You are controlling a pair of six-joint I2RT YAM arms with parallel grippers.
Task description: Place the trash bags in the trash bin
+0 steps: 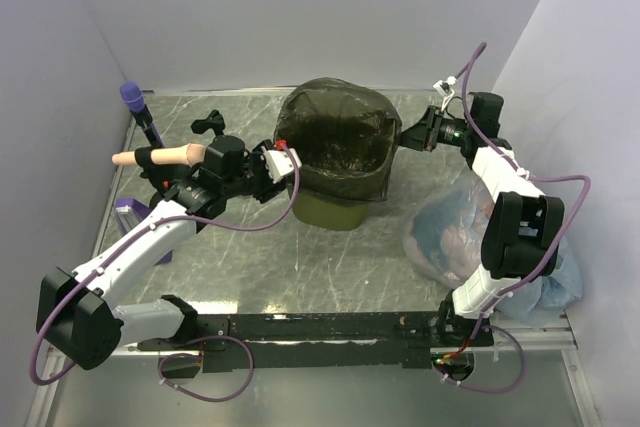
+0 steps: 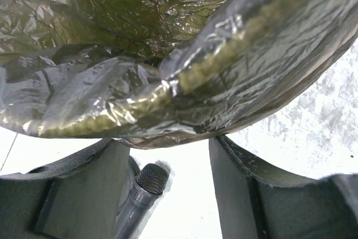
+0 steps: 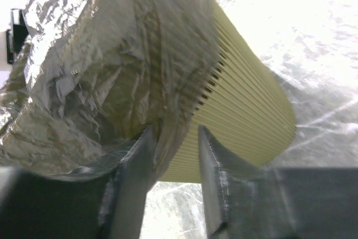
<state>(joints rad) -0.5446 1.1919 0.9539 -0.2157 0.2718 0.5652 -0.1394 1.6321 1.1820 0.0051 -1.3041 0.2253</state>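
The left arm and right arm look like twins. Each has smooth white shells running between chunky, rounded black joint blocks. A purple cable loops loosely off each arm, and a white clip holds the right one near the wrist. The left gripper and right gripper are black and knobbly, and the left carries a small red spot. Up close, the fingers are flat, matt dark-grey slabs with paler, scuffed edges. Both bases are bolted to a long black rail.
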